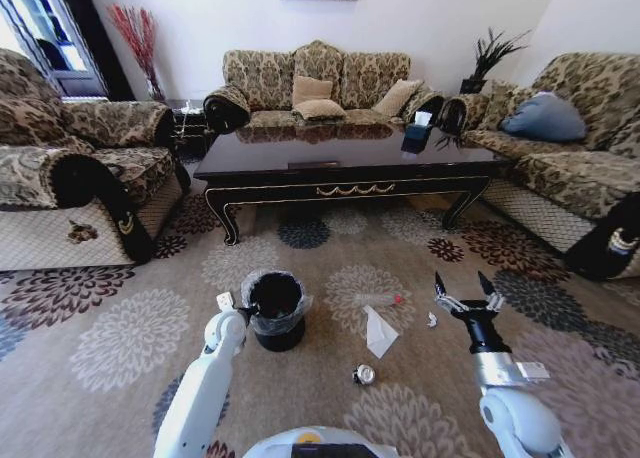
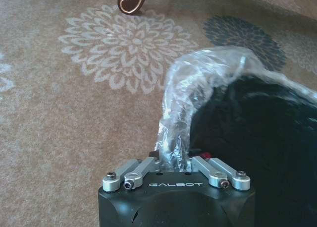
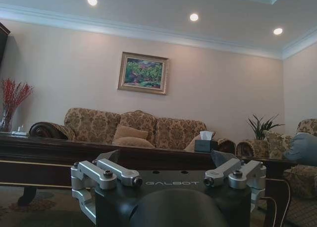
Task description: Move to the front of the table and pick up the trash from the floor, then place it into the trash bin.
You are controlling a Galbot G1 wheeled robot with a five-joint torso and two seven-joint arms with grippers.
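The dark brown table (image 1: 350, 163) stands ahead in front of the sofa. On the carpet before me lies the trash: a clear bottle with a red cap (image 1: 378, 300), a folded white paper (image 1: 379, 331), a silvery can (image 1: 364, 375) and a tiny white scrap (image 1: 432, 320). To their left stands the black trash bin (image 1: 275, 308) lined with a clear bag. My left gripper (image 1: 232, 306) is at the bin's left rim; in the left wrist view it (image 2: 174, 155) is shut on the crinkled bag rim (image 2: 208, 73). My right gripper (image 1: 464, 290) is raised right of the scrap, open and holding nothing.
Patterned sofas stand on the left (image 1: 70, 168), at the back (image 1: 320, 88) and on the right (image 1: 580, 138). A tissue box (image 1: 418, 133) sits on the table. A carved table leg (image 2: 132, 0) shows beyond the bin. Open flowered carpet (image 1: 120, 348) lies left of the bin.
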